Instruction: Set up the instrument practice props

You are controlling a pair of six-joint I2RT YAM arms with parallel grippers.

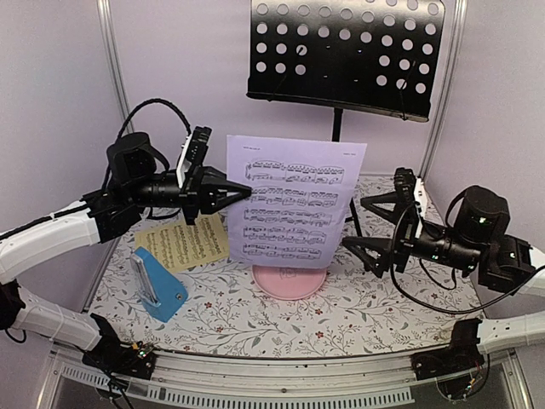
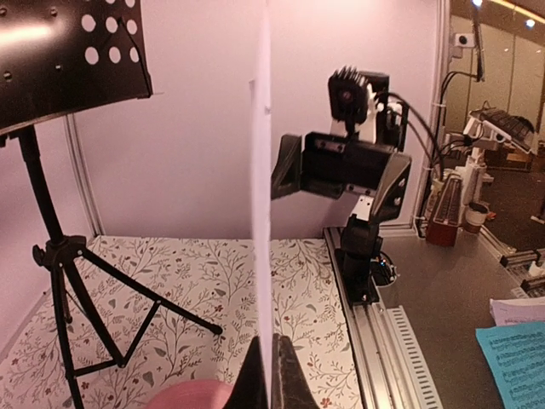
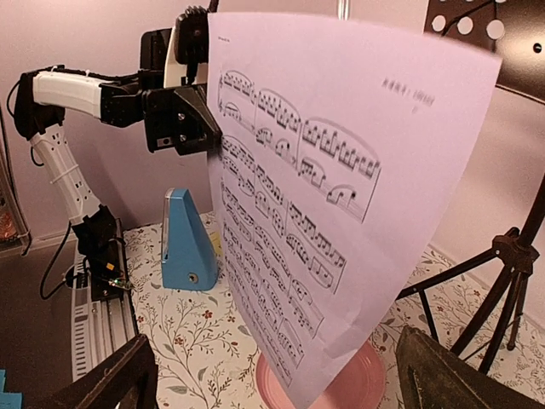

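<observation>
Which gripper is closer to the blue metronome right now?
Left. The left gripper sits above and right of the metronome, shut on the lilac sheet; the right gripper is open beyond the sheet's far edge.

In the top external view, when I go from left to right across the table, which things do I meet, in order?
Blue metronome → left gripper → the lilac sheet it grips → right gripper, open. The yellow sheet, pink plate and music stand overlap these, so I leave them out.
</observation>
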